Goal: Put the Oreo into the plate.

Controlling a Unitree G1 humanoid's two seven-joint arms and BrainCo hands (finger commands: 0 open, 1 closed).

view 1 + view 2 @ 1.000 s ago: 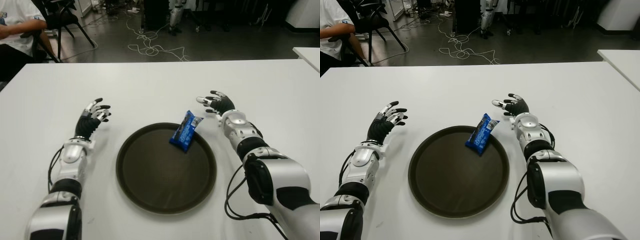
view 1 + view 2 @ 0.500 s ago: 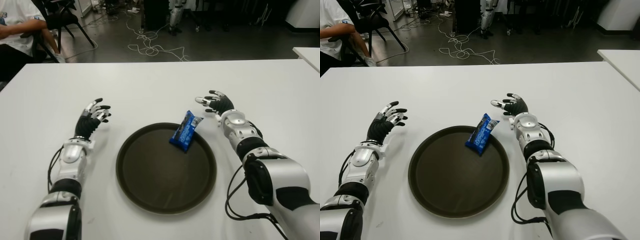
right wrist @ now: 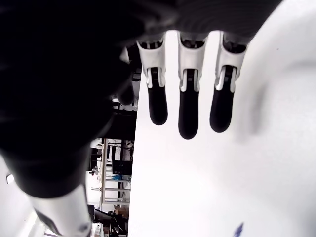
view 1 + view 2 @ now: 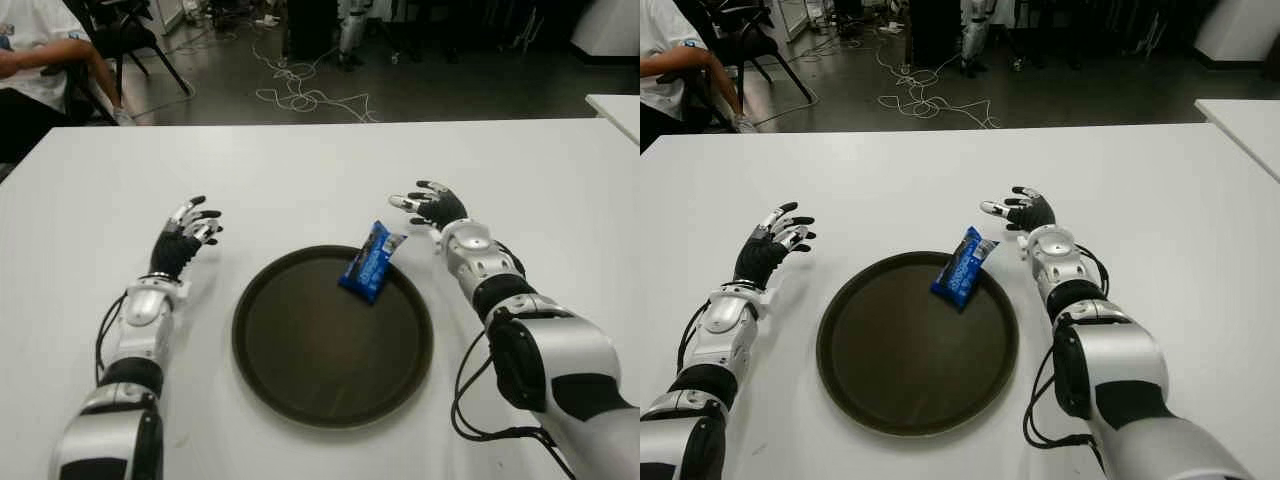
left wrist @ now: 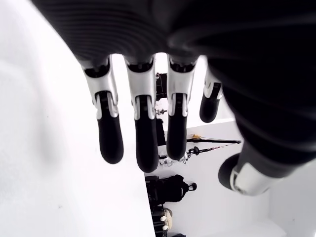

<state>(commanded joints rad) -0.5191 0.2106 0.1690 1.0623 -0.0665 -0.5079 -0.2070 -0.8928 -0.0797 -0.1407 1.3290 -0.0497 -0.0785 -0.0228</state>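
Note:
A blue Oreo packet [image 4: 371,260] lies tilted on the far right rim of the round dark plate [image 4: 300,350], its upper end sticking out over the rim. My right hand [image 4: 428,205] shows just right of the packet and a little farther back, fingers spread, holding nothing. Its fingers [image 3: 188,106] hang straight over bare white table in the right wrist view. My left hand [image 4: 188,230] shows left of the plate, also open, its fingers [image 5: 143,133] extended and empty.
The white table [image 4: 300,170] stretches wide around the plate. A seated person [image 4: 30,60] and a chair [image 4: 130,40] are beyond the far left corner. Cables [image 4: 300,95] lie on the floor behind. Another white table's corner [image 4: 615,105] shows at far right.
My right hand has barely moved. The packet, the plate and my left hand have not moved.

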